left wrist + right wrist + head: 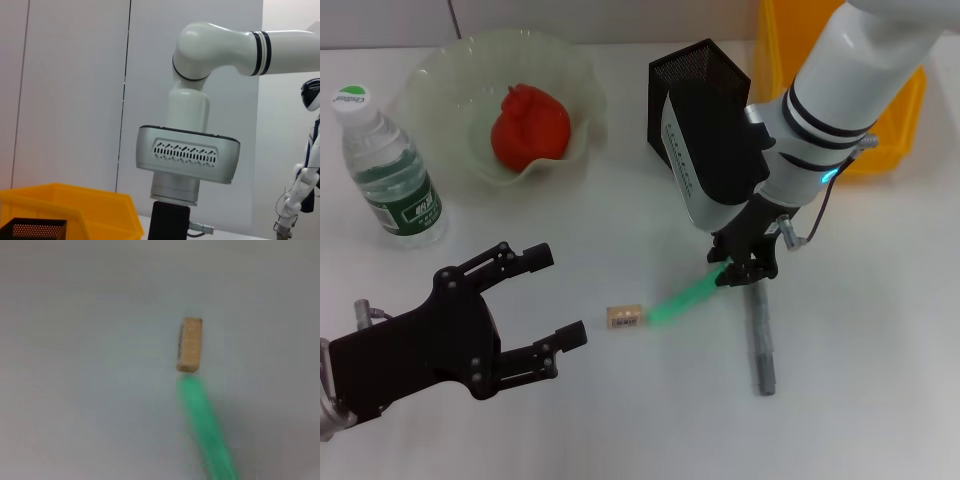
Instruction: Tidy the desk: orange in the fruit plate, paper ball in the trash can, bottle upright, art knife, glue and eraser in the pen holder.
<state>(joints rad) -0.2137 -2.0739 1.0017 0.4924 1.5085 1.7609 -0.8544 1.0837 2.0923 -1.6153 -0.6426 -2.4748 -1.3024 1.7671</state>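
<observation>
The right arm covers much of the yellow trash can (895, 120), whose top is also cut off by the head view's edge, and hides the lower front of the black pen holder (695, 75). The green stick (685, 298) is smeared by blur in both the head and right wrist views, so its shape and markings cannot be read. The print on the eraser (623, 317) is too small to read. The left arm runs off the frame's lower left corner.
</observation>
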